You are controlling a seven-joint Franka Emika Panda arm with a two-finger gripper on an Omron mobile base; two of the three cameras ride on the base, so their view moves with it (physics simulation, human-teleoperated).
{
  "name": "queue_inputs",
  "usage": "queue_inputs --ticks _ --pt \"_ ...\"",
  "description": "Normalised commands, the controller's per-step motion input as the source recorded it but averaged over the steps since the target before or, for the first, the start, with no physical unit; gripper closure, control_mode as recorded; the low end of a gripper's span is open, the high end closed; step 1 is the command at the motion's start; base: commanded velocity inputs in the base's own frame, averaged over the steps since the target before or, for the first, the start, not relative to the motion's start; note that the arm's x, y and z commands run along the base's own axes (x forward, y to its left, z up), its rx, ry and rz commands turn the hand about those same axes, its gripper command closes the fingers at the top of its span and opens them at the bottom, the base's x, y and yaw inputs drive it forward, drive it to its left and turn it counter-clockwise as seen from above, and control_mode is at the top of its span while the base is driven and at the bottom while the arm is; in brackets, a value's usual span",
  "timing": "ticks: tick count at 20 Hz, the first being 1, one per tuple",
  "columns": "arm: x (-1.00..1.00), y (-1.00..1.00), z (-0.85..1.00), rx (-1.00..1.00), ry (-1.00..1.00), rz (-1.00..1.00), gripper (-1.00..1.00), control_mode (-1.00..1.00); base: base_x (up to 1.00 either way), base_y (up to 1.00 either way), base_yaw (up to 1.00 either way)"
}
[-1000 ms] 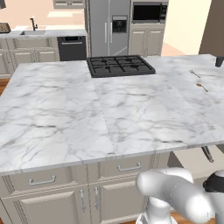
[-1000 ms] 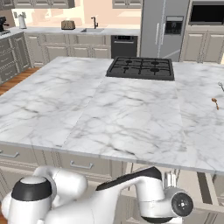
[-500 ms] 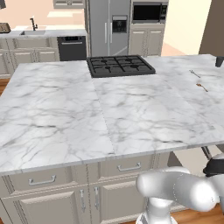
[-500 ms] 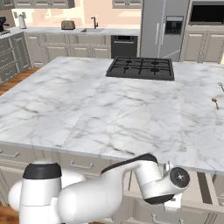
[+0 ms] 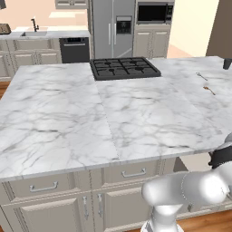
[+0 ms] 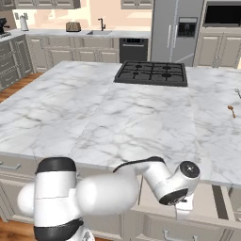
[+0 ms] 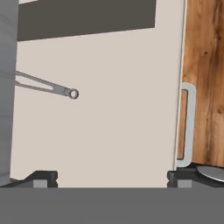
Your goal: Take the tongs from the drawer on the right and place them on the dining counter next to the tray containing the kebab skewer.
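Observation:
The drawer (image 7: 109, 109) is pulled open below the hand, showing its pale plain interior, with its silver bar handle (image 7: 187, 127) at the right over the wood floor. The slim dark-grey tongs (image 7: 43, 86) lie in the drawer at the left, joined end toward the middle and arms running off under a grey edge. My gripper (image 7: 111, 179) is open above the drawer floor, fingertips (image 7: 41, 178) wide apart and well clear of the tongs. The open drawer (image 6: 207, 202) sits under the dining counter (image 6: 132, 117) edge. The tray and kebab skewer are out of view.
A black gas hob (image 5: 123, 68) is set in the far side of the marble counter (image 5: 113, 113). Thin brown-tipped cutlery pieces (image 5: 208, 89) lie at the counter's right. Shut drawers (image 5: 43, 186) line the counter front. The arm's elbow (image 6: 94, 193) bends low beside the cabinets.
The arm's wrist has risen over the open drawer. The counter and the things on it are unchanged.

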Motion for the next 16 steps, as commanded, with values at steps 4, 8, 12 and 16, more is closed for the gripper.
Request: queue_inputs --ticks 4,8,12,16 --pt "0.15 0.0 -0.19 -0.01 0.15 0.0 -1.0 -1.0 0.0 0.0 0.0" --pt "0.06 0.0 -0.19 0.0 0.14 0.0 -1.0 -1.0 0.0 0.0 0.0" --pt "0.0 0.0 -0.16 0.0 0.16 0.0 -1.0 -1.0 0.0 0.0 0.0" --pt "0.0 0.0 -0.09 0.0 0.17 0.0 -1.0 -1.0 0.0 0.0 0.0"
